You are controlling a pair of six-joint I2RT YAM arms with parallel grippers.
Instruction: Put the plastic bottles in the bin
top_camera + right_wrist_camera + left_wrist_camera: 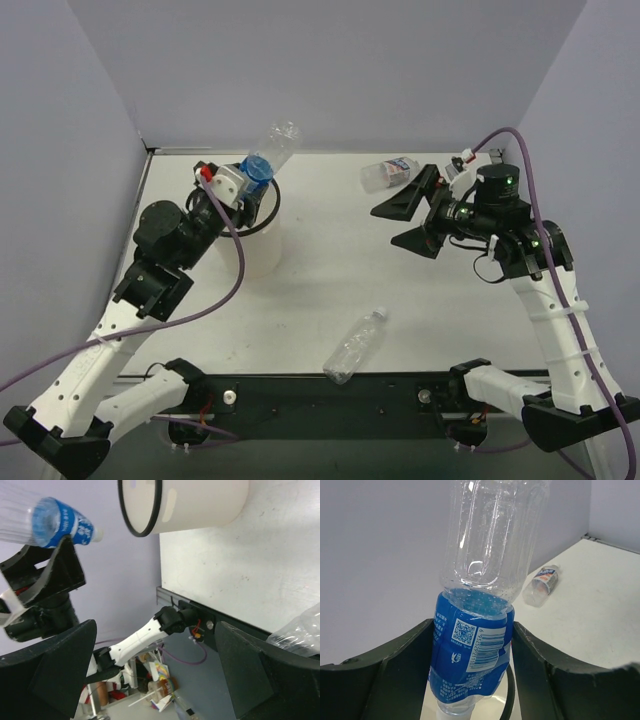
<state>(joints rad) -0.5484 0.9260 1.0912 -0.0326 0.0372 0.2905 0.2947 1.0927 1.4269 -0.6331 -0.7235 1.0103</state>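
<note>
My left gripper [250, 178] is shut on the blue-label bottle [268, 158] and holds it cap down, tilted, over the bin [262, 252]. In the left wrist view both fingers press the label [472, 650], and the bin's black rim [509, 700] shows below. The short white-blue-label bottle [389, 173] lies at the back, just beyond my open, empty right gripper [405, 220]. It also shows in the left wrist view [542, 582]. The unlabelled bottle [356, 344] lies near the front edge. The right wrist view shows the bin [200, 502], the held bottle [60, 522] and the unlabelled bottle [300, 630].
Grey walls close the table at the left, back and right. A black rail [330, 392] runs along the near edge between the arm bases. Purple cables hang from both arms.
</note>
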